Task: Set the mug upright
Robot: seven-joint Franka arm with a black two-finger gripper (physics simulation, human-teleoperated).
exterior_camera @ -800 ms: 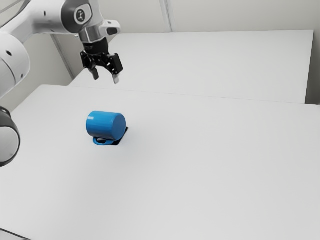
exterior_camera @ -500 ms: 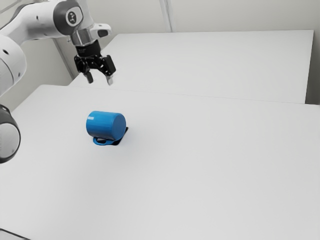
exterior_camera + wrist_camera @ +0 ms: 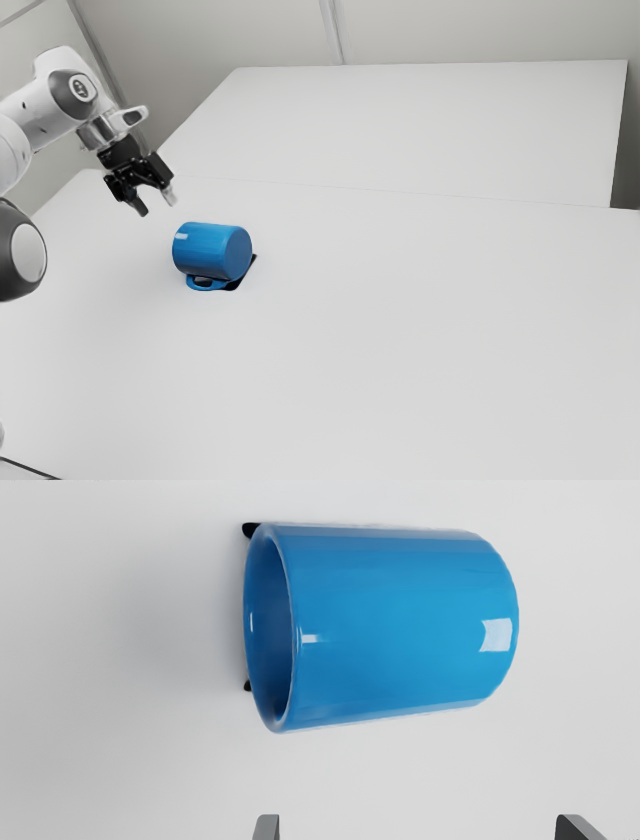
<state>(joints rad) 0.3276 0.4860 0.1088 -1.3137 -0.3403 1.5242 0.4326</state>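
Mug (image 3: 390, 625) lies sideways: wrist view shows mouth (image 3: 269, 630), exterior view apparently handle (image 3: 207, 288).

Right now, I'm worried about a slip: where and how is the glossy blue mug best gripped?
Probably the round body of the glossy blue mug, from above, jaws closing across its width if it fits between them. It lies on its side, handle low by the white table. The jaws stand apart roughly along its length, so a turn looks needed first.

I had room for my open gripper (image 3: 156, 204) above and beside the mug (image 3: 209, 250), which lay sideways on the table (image 3: 400, 340), blocking a low pass.
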